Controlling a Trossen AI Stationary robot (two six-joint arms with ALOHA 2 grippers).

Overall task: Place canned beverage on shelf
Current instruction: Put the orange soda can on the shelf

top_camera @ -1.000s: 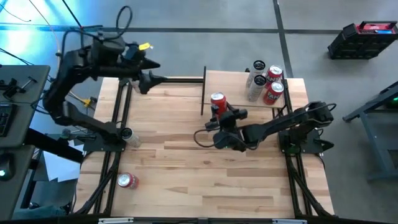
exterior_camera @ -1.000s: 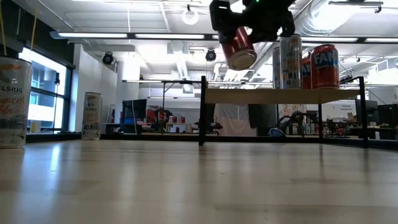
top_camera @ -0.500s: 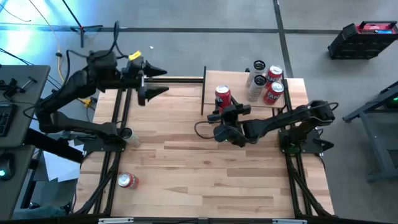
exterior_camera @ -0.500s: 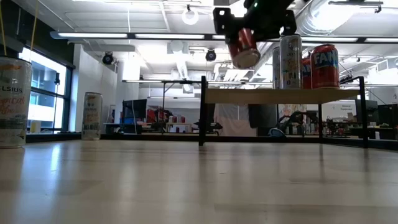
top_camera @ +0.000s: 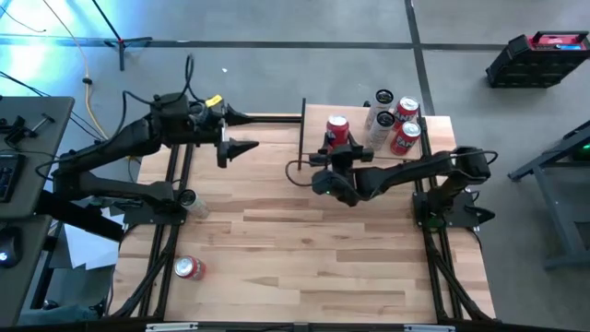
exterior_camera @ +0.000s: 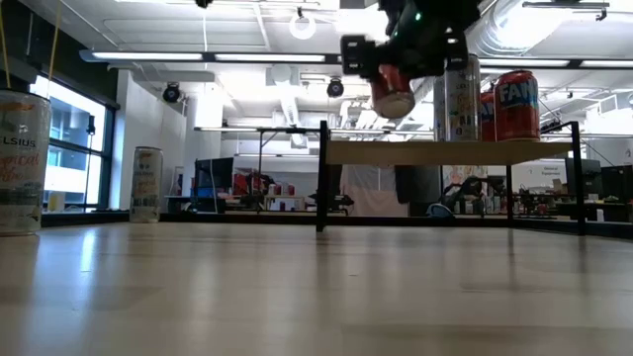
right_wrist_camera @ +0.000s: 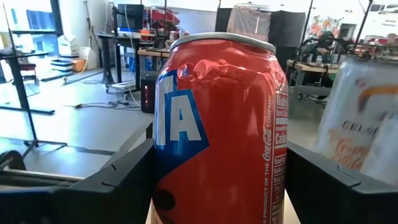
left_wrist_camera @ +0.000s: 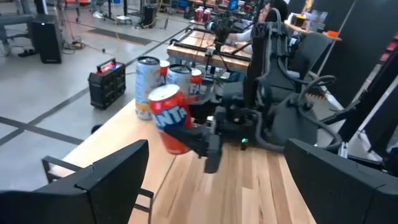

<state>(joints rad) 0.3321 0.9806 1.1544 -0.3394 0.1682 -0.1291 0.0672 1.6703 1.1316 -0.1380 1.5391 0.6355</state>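
right end effector (top_camera: 334,152) holds red can (top_camera: 337,130) above shelf (top_camera: 318,118)

red can (right_wrist_camera: 217,124): glossy metal, dented near the top, printed label
right tool (top_camera: 334,159): matt black plastic fingers
shelf (top_camera: 355,148): pale, smooth wood board with thin black metal uprights
table (top_camera: 295,249): planked pale wood, smooth with a soft sheen
cans on shelf (top_camera: 392,120): shiny metal, silver or black lids
left tool (top_camera: 241,132): matt black
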